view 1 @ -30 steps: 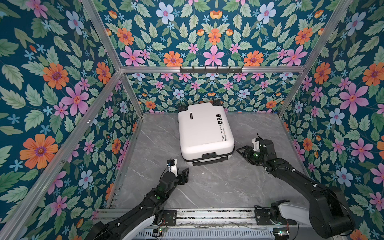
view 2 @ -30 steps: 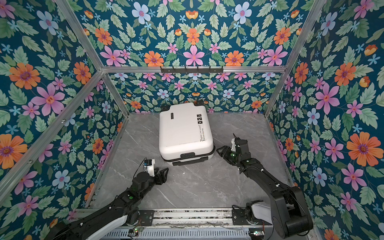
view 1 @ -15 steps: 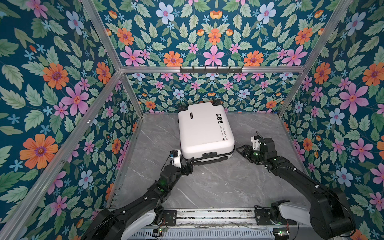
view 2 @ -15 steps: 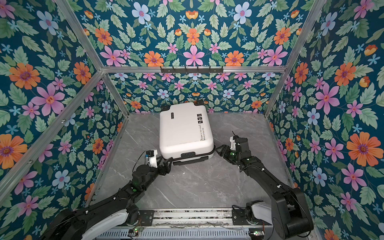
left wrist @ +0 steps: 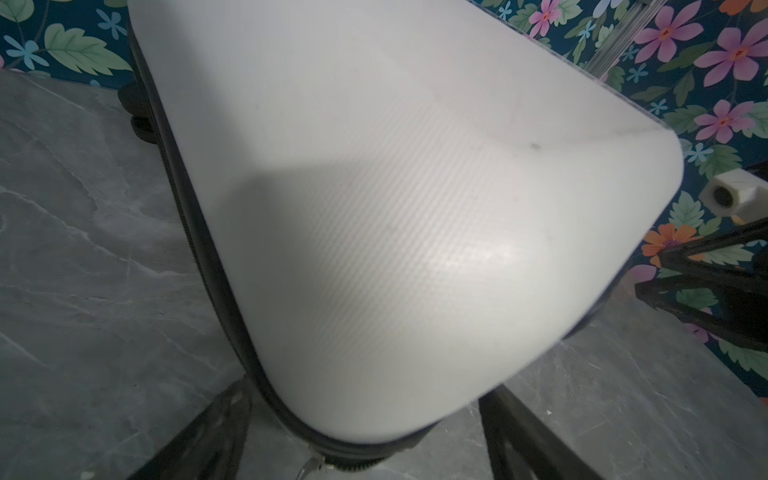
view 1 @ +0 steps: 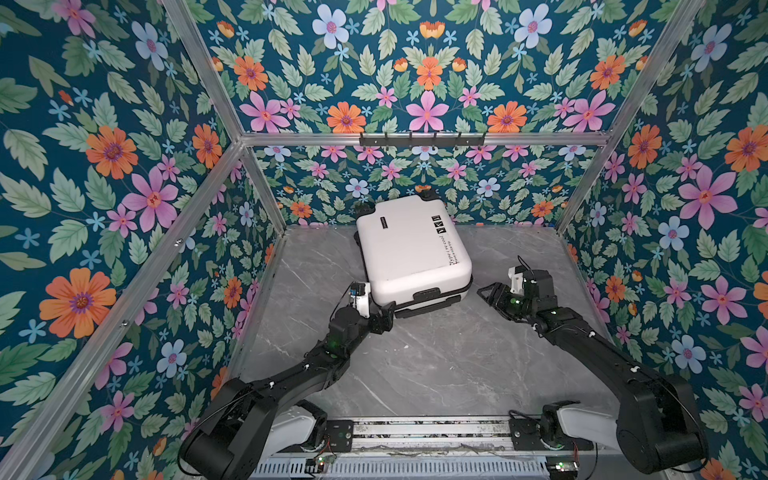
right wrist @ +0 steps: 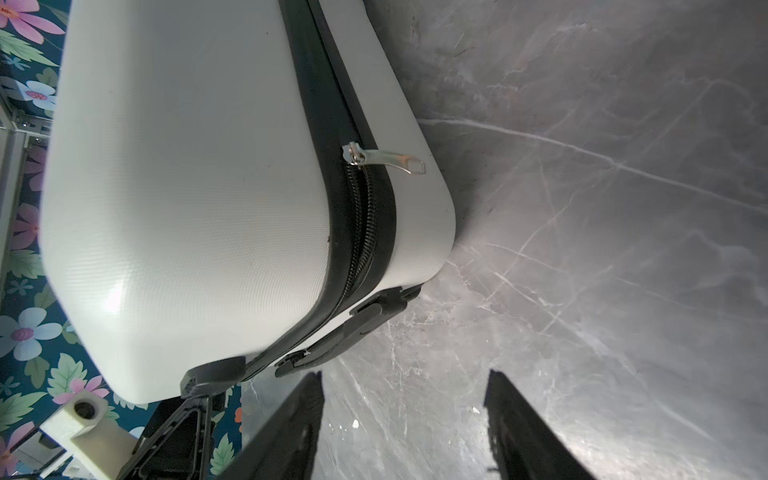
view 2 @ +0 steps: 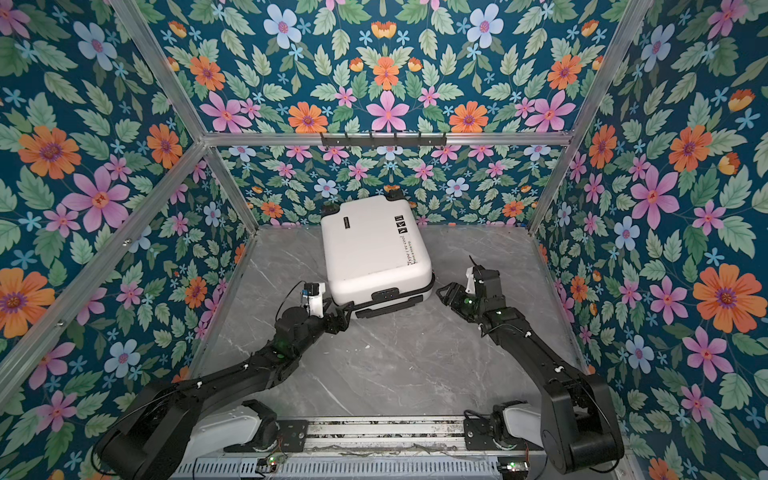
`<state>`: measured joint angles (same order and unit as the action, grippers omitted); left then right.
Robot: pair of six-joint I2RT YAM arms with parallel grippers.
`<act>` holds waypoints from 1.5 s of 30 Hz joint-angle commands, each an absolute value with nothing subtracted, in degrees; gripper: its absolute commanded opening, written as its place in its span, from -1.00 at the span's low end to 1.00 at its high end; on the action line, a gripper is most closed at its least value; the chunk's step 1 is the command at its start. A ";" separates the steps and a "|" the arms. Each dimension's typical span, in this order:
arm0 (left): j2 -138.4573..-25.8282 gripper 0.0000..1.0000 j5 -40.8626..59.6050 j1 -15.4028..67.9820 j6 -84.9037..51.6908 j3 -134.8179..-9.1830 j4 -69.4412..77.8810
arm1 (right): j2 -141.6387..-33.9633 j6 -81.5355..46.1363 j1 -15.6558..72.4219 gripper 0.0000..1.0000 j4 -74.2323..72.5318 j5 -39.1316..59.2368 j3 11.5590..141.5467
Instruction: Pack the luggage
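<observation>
right wrist: luggage zipper pull | top view: black text

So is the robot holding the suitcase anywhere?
Nothing is held. The left gripper stands open around one corner of the suitcase; the right gripper is open beside it.

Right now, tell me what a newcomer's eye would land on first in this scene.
The white luggage lies flat, lid down, at the back middle of the grey marble table, against loud floral walls. The left gripper stands open at its near left corner. The right gripper, open too, sits just off its near right corner.
</observation>
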<state>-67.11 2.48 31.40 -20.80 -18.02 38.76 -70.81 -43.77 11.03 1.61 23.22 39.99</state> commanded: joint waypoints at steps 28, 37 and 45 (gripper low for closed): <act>-95.81 -0.12 2.32 30.77 -8.51 -1.88 95.66 | -73.05 -45.30 10.99 0.12 1.68 27.07 39.41; -97.18 -0.23 5.72 28.70 -6.95 -4.88 93.58 | -73.54 -46.27 10.99 0.11 0.39 27.58 38.50; -98.75 -0.26 9.27 27.69 -7.35 -6.84 92.20 | -73.65 -46.67 10.99 0.10 0.05 27.77 38.76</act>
